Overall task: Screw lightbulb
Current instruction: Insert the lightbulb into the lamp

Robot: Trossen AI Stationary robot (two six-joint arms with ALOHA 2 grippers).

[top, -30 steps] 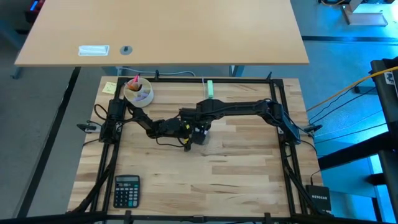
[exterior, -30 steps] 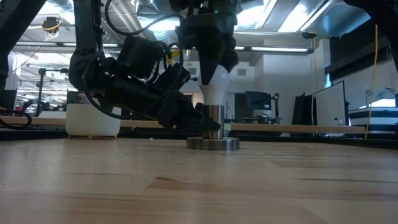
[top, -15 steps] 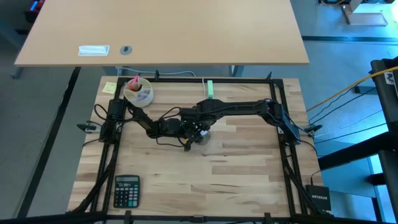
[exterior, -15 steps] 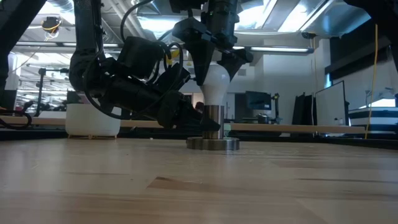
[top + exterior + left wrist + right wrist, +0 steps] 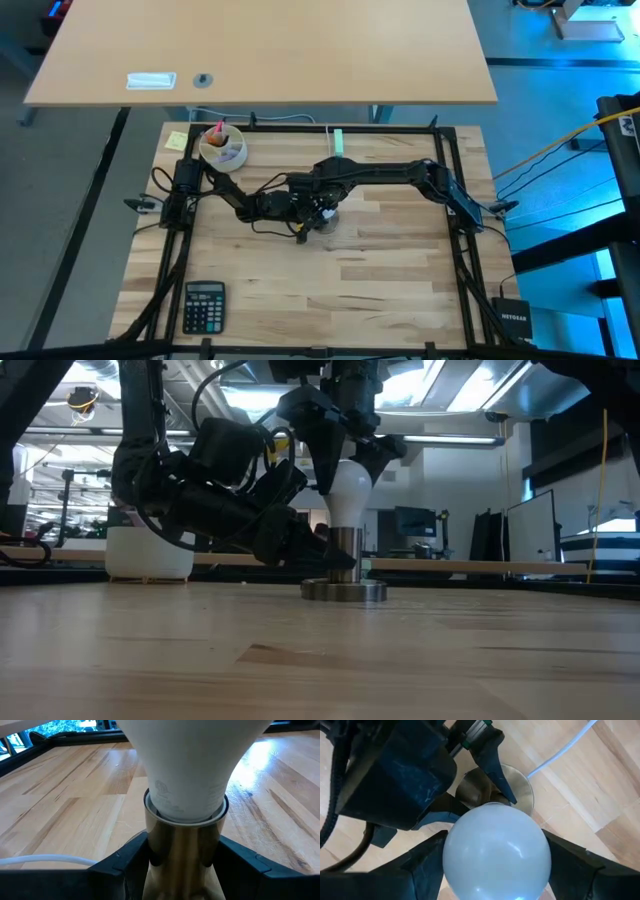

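Observation:
The white lightbulb (image 5: 348, 490) stands upright with its base in the brass tube (image 5: 343, 550) of the socket. The socket's round grey foot (image 5: 343, 591) rests flat on the wooden table. My right gripper (image 5: 348, 468) comes down from above and is shut on the bulb's globe (image 5: 495, 850). My left gripper (image 5: 182, 865) reaches in low from the table's left and is shut on the socket's tube. In the high view both grippers meet at mid-table (image 5: 320, 208). My left gripper pinches the socket's brass tube (image 5: 182, 855) between its two fingers (image 5: 132, 857), just under the tube's rim. It comes nearly level from the table's left. The socket stays upright with its foot on the table. My right gripper holds the bulb's round globe (image 5: 451, 847) between its two fingers (image 5: 427, 855), one on each opposite side. The fingers point straight down from above. The bulb stands upright in the socket.
A white cord (image 5: 560, 750) runs off from the socket's foot. At the table's far edge stand a white cup (image 5: 222, 148) with small things and a pale green plug block (image 5: 338, 142). A calculator (image 5: 204, 305) lies near the front left.
My right gripper has rolled about its downward line over the bulb, so its two fingers now show on either side of the globe in the low view. Bulb and socket stand where they were.

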